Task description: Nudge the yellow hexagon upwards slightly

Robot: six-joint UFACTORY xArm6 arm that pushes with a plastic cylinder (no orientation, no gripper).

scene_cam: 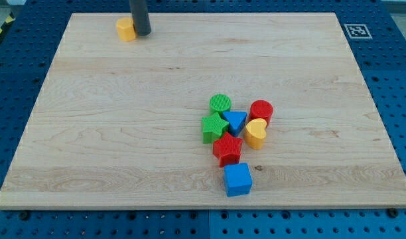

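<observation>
My tip (142, 34), a bare rod with no claw to open or close, is sitting at the view's top left, touching the yellow hexagon's (126, 29) right side. Both are resting near the wooden surface's (123, 133) top edge, well apart from the cluster of other blocks at lower centre-right.

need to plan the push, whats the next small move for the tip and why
Probably bring my tip round below the yellow hexagon. It now sits right against the hexagon's right side, so pushing from there would slide it sideways, not toward the view's top.
</observation>
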